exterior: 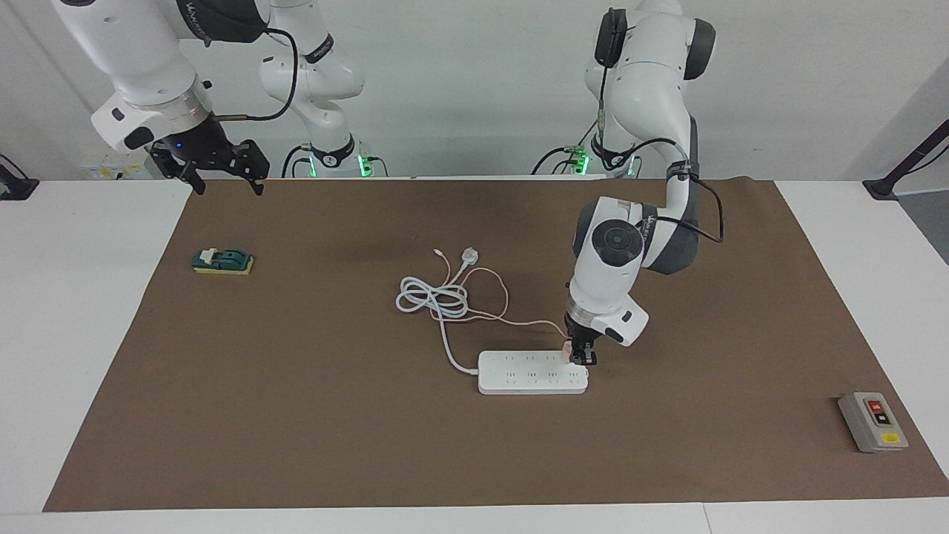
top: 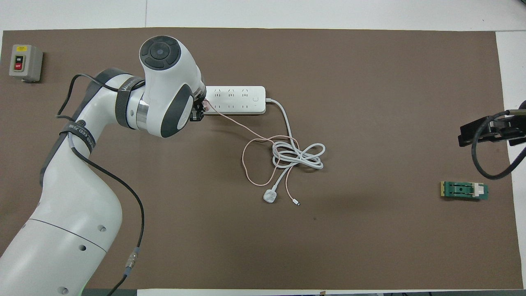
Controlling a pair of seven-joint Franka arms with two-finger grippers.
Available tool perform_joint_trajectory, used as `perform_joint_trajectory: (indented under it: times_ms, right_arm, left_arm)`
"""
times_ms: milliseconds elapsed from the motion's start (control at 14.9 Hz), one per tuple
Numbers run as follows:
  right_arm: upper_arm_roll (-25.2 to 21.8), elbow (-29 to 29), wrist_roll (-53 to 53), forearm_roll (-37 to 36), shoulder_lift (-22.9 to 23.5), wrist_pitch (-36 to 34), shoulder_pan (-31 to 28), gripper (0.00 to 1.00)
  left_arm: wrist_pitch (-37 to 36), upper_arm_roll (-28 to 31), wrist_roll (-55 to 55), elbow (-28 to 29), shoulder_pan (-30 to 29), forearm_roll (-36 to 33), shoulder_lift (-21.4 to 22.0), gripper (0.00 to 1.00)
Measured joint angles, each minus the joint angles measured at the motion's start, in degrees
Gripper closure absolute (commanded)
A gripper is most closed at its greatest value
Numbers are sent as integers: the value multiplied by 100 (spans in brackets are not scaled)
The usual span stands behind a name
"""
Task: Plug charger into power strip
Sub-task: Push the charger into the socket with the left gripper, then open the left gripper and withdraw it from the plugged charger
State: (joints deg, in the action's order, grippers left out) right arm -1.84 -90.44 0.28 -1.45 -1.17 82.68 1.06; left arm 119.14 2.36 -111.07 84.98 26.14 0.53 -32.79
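Observation:
The white power strip (exterior: 530, 372) lies flat in the middle of the brown mat; it also shows in the overhead view (top: 236, 100). My left gripper (exterior: 581, 356) points down at the strip's end toward the left arm's side, shut on the pale pink charger (exterior: 569, 347), which sits at the strip's top surface. In the overhead view the left gripper (top: 200, 110) is mostly hidden under the wrist. The charger's thin pink cable (exterior: 511, 320) trails toward the robots. My right gripper (exterior: 221, 169) hangs open and empty, high over the mat's edge at the right arm's end, waiting.
The strip's thick white cord (exterior: 434, 298) lies coiled nearer the robots, ending in a round white plug (exterior: 469, 256). A green block (exterior: 223, 261) lies toward the right arm's end. A grey switch box (exterior: 873, 421) sits at the mat's corner toward the left arm's end.

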Motion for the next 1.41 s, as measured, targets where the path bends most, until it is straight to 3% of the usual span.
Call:
perform_joint_trajectory:
  times_ms: [670,737,804,871,938,1408]
  right_arm:
    - [0,0,0,0,0,0,0,0]
    - [0,0,0,0,0,0,0,0]
    - [0,0,0,0,0,0,0,0]
    - [0,0,0,0,0,0,0,0]
    - [0,0,0,0,0,0,0,0]
    - [0,0,0,0,0,0,0,0]
  left_arm:
    - [47,1,62,26,6,-16,-25,100]
    - [45,2,102,23,6,-16,-25,59]
    - [43,2,149,20,6,-16,-27,38]
    - [42,-9,194,25,7,-12,-55,28]
    - [42,-24,210,25,9,-11,-126,1]
    - [-88,1,246,-164,-42,4,-43,0]
